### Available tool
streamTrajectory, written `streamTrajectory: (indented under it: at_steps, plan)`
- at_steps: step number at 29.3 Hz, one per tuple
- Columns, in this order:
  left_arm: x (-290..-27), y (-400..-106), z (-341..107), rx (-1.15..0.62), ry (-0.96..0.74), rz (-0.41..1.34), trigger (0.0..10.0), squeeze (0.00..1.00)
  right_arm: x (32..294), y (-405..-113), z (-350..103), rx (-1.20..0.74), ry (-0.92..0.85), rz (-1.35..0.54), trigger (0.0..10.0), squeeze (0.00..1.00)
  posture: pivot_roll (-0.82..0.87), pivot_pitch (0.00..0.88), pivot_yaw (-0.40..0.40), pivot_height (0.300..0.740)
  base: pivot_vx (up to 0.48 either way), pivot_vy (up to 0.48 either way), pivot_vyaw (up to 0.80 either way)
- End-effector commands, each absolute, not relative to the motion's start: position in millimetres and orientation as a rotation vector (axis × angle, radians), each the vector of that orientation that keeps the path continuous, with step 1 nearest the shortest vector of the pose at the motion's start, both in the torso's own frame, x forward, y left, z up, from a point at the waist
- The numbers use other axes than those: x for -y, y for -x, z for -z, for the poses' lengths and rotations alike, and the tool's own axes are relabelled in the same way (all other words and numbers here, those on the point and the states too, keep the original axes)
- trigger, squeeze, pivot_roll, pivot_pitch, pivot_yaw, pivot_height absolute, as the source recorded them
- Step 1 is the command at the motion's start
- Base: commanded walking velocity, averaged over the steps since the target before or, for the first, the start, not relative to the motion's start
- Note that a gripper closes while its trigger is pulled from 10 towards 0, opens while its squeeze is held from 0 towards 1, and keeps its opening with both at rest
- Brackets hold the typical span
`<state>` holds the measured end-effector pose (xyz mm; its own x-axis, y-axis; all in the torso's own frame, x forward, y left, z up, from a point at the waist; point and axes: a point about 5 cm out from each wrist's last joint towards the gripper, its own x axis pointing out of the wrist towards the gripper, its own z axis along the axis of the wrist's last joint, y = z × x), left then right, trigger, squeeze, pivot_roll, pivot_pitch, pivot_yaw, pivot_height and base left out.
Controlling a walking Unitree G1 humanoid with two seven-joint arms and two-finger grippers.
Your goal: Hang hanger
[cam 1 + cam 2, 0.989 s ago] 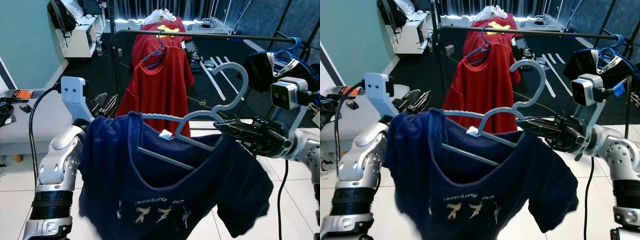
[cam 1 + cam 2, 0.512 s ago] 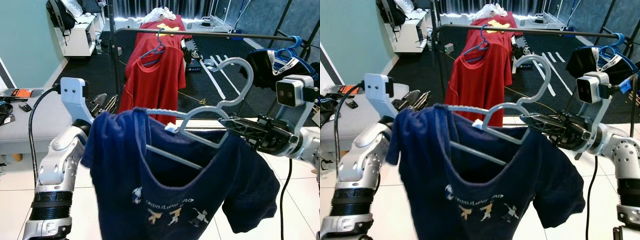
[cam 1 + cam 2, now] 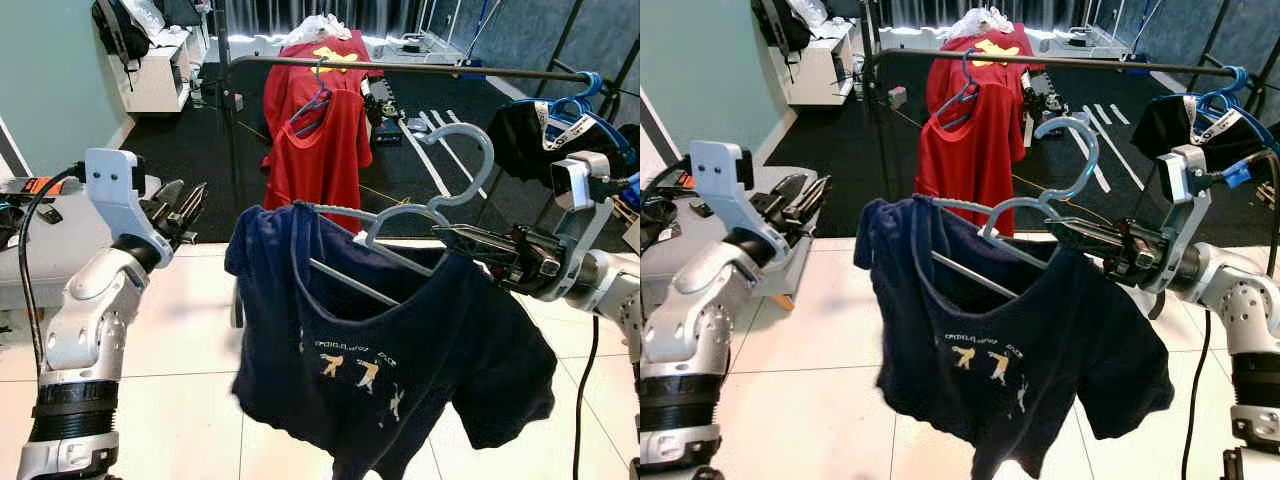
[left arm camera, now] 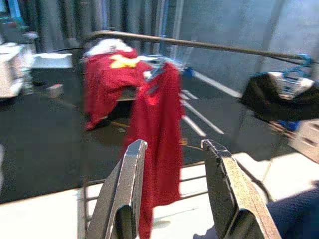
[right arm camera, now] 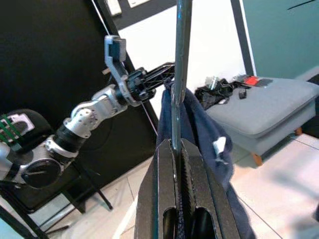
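On the right, our right end effector (image 3: pixel 470 243) is clamped on the grey hanger (image 3: pixel 400 222), its two black fingers (image 5: pixel 192 184) pressed together around the thin bar, as the right wrist view shows. We hold the hanger out in the air in front of us, tilted, with its hook (image 3: pixel 468 160) pointing up and to the right, apart from the rail. A navy T-shirt (image 3: pixel 380 370) with small printed figures on the chest drapes from the hanger and hangs down over the white tiled floor (image 3: pixel 180 330).

Off to the left, our left end effector (image 3: pixel 172 208) is raised beside the shirt with its fingers (image 4: pixel 124 199) spread apart and nothing between them.

Farther off, a dark clothes rail (image 3: pixel 400 66) runs across the scene. A red T-shirt (image 3: pixel 318 150) hangs from it on a blue hanger (image 3: pixel 312 100), and a black garment (image 3: pixel 535 140) hangs at the rail's right end. A grey sofa (image 3: pixel 40 240) stands at the left.
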<state>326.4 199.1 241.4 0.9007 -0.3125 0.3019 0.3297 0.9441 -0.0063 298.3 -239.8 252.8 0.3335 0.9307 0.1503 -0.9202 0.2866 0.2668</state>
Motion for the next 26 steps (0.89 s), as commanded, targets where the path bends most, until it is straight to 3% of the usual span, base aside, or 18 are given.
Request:
streamTrajectory:
  at_steps: [1,3,6,9,19,26]
  plan:
    - [-195.2,-324.4,-241.5,0.291,0.039,0.374,10.0,0.0,237.9,-299.6,-258.2,-0.016,-0.303,-1.245,0.0,0.0,-0.03,0.05,-0.031,0.74,0.0,0.0,0.0]
    - [-185.1,-322.6,-240.1,0.284,0.021,0.43,10.0,0.0,237.6,-301.6,-255.8,-0.024,-0.277,-1.226,0.0,0.0,-0.03,0.051,-0.03,0.74,0.0,0.0,0.0]
    - [-151.9,-309.2,-236.2,0.249,-0.046,0.671,10.0,0.0,237.3,-310.9,-252.2,-0.027,-0.212,-1.153,0.0,0.0,-0.03,0.05,-0.032,0.74,0.0,0.0,0.0]
    - [-143.6,-305.9,-237.4,0.244,-0.029,0.72,10.0,0.0,237.0,-312.6,-253.7,-0.014,-0.213,-1.147,0.0,0.0,-0.03,0.049,-0.033,0.74,0.0,0.0,0.0]
    - [-134.9,-314.8,-237.3,0.242,-0.006,0.662,10.0,0.0,231.6,-314.3,-256.2,0.008,-0.217,-1.153,0.0,0.0,-0.02,0.053,-0.031,0.74,0.0,0.0,0.0]
    - [-131.6,-337.5,-237.8,0.222,-0.093,0.436,10.0,0.0,224.7,-315.7,-257.3,0.025,-0.21,-1.16,0.0,0.0,-0.03,0.063,-0.025,0.74,0.0,0.0,0.0]
